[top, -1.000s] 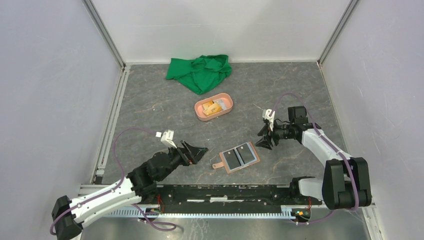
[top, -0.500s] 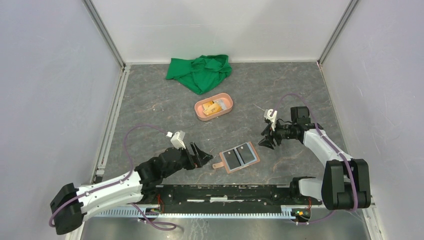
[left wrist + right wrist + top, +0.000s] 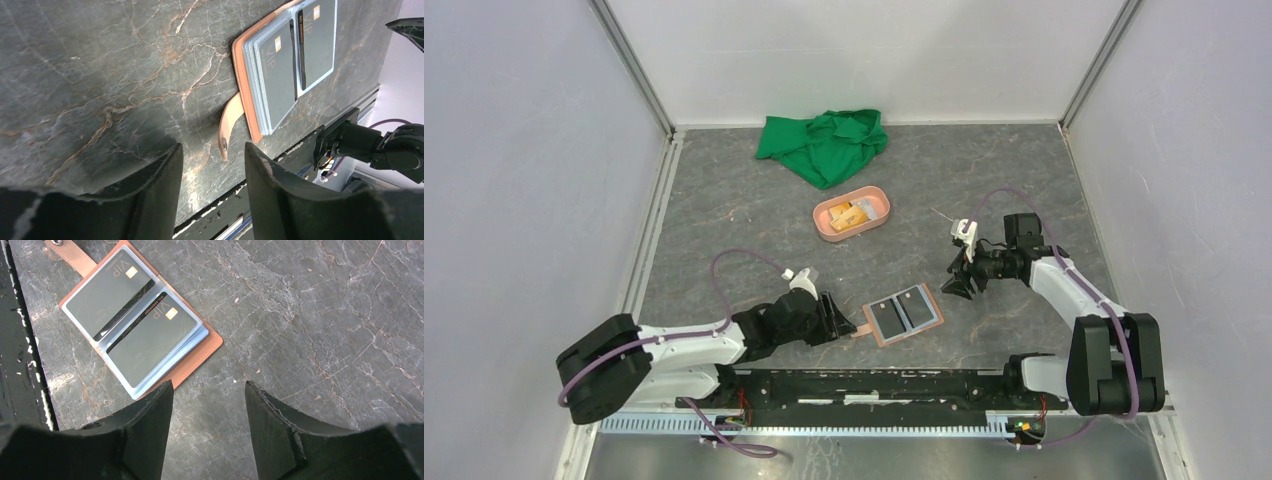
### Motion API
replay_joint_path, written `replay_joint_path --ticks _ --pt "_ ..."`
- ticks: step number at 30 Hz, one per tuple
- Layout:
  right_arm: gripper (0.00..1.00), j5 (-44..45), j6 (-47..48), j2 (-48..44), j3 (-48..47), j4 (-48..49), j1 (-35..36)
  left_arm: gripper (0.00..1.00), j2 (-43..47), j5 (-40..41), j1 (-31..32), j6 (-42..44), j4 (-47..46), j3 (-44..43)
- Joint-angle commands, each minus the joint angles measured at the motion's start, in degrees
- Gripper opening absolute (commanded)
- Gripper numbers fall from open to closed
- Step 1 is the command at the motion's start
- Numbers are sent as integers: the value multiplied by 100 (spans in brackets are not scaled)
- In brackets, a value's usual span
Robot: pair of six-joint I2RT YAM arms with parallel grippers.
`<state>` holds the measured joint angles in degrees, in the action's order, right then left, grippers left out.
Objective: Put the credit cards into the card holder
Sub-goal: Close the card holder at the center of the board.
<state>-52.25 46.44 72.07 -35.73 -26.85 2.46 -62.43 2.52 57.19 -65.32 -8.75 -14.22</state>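
The tan card holder (image 3: 931, 318) lies open flat on the table near the front edge. Two dark grey credit cards (image 3: 888, 318) (image 3: 915, 302) sit in its clear sleeves, one on each half. In the left wrist view they show as the credit cards (image 3: 278, 75) (image 3: 316, 45), with the closing tab (image 3: 227, 125) pointing at my fingers. My left gripper (image 3: 839, 318) (image 3: 213, 150) hangs low just left of the tab, open, with nothing between its fingers. My right gripper (image 3: 952, 283) (image 3: 209, 385) is open over bare table just right of the card holder (image 3: 202, 351).
A salmon-pink oval tray (image 3: 819, 218) holding yellow and white items stands behind the holder. A crumpled green cloth (image 3: 824, 143) lies at the back. The black base rail (image 3: 874, 385) runs along the near edge, close to the holder.
My left arm has swung right and down towards the holder's tab, and its jaws have narrowed. The right gripper has hardly moved.
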Motion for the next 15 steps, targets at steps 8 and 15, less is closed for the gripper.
replay_joint_path --ticks 8,15 --pt "61 -59 -563 279 126 431 -22 42 -544 -415 12 -489 -836 -73" --pt "60 -68 -977 806 25 365 -7 19 -930 -407 11 -428 -1106 -222"
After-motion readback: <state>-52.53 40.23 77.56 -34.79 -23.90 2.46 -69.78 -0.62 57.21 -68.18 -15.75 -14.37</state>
